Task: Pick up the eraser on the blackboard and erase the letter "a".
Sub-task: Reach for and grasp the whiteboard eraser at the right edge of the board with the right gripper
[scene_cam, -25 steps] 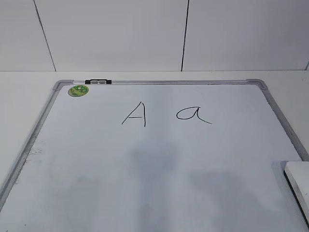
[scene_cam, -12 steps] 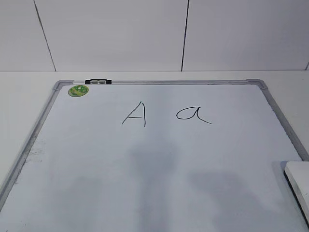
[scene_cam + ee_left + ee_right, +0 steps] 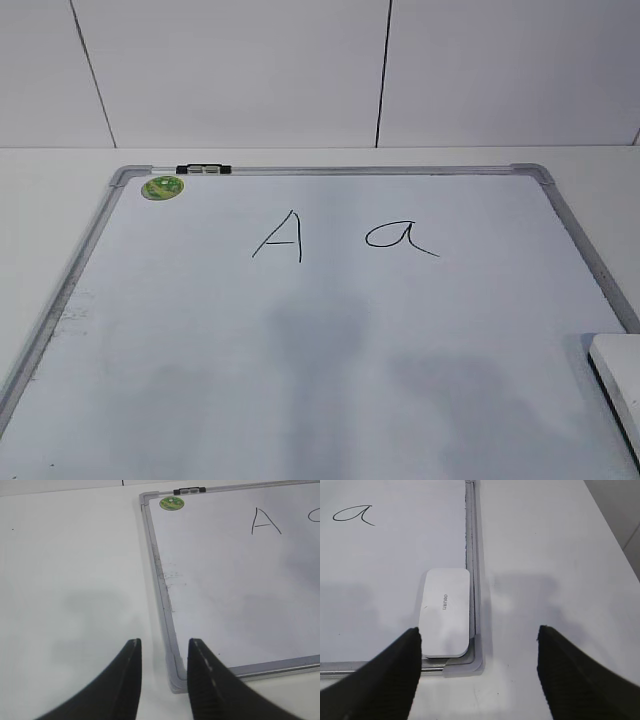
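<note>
The blackboard point(image 3: 330, 330) is a white board in a grey frame, lying flat. The cursive letter "a" point(image 3: 400, 237) sits right of a capital "A" point(image 3: 280, 236); it also shows in the right wrist view point(image 3: 354, 514). The white eraser point(image 3: 446, 612) lies in the board's near right corner, its edge showing in the exterior view point(image 3: 618, 372). My right gripper point(image 3: 479, 636) is open wide, above the board's corner and just near of the eraser, not touching it. My left gripper point(image 3: 164, 647) is open and empty over the board's near left corner point(image 3: 176, 677).
A round green magnet point(image 3: 162, 187) sits at the board's far left corner, next to a black clip point(image 3: 203, 169) on the frame. White table point(image 3: 70, 580) surrounds the board. A tiled wall point(image 3: 300, 70) stands behind.
</note>
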`<control>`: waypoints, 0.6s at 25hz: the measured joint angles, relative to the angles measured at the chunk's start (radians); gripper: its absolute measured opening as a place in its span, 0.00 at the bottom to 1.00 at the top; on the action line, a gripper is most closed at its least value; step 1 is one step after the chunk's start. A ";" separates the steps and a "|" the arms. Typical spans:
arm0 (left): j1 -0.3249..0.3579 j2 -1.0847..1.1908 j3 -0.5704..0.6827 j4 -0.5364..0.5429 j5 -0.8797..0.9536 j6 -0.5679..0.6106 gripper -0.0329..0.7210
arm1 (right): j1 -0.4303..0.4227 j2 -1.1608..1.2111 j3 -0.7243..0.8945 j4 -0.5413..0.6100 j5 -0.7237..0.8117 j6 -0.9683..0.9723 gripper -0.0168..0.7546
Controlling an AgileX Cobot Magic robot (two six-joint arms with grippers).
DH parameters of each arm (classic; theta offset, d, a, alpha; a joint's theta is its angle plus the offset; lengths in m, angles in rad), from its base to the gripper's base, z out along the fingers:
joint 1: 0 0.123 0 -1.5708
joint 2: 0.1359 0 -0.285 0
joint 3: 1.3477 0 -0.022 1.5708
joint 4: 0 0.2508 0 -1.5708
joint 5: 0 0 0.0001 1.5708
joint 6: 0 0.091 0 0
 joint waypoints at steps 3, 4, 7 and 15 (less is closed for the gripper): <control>0.000 0.000 0.000 0.000 0.000 0.000 0.36 | 0.000 0.000 0.000 0.000 0.000 0.000 0.77; 0.000 0.000 0.000 0.000 0.000 0.000 0.36 | 0.000 0.000 0.000 0.000 0.000 0.000 0.77; 0.000 0.000 0.000 0.000 0.000 0.000 0.36 | 0.000 0.000 0.000 0.000 0.000 0.000 0.77; 0.000 0.000 0.000 0.000 0.000 0.000 0.36 | 0.000 0.000 0.000 0.000 0.000 0.000 0.77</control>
